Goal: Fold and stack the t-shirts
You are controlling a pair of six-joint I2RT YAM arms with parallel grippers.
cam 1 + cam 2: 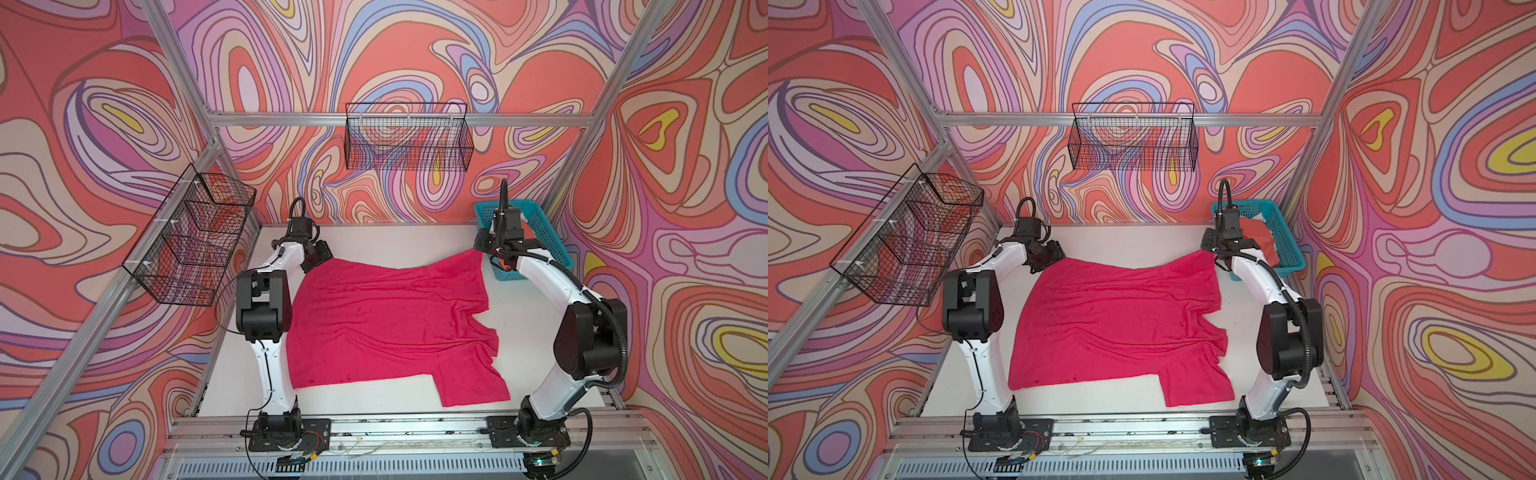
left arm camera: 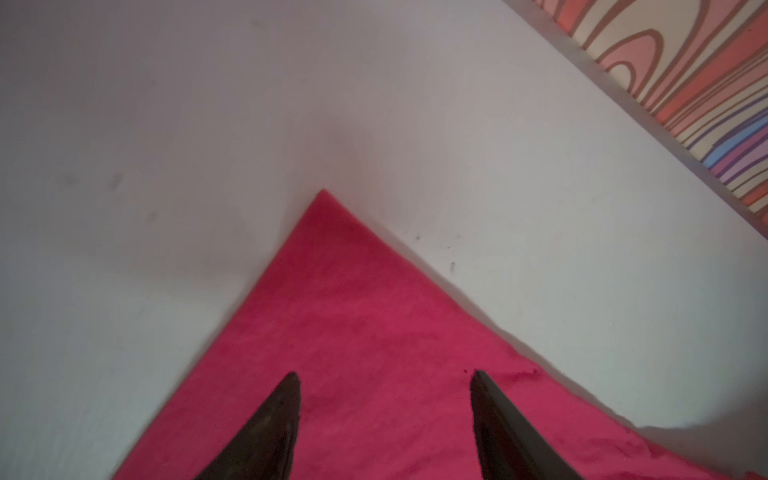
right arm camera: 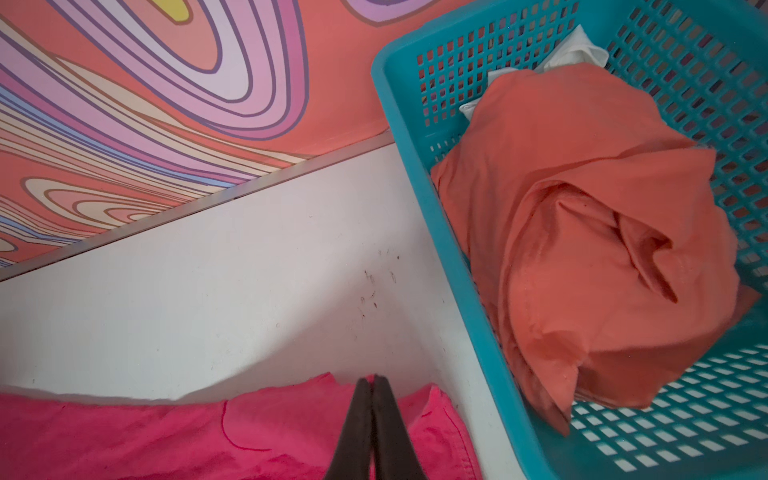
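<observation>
Visibly, one magenta t-shirt (image 1: 386,316) spread, one orange t-shirt (image 3: 582,232) in basket (image 3: 440,79); left jaws apart, right jaws together

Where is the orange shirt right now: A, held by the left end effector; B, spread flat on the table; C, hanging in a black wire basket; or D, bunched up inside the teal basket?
D: the orange shirt lies crumpled inside the teal basket, while the pink shirt is the one spread out.
</observation>
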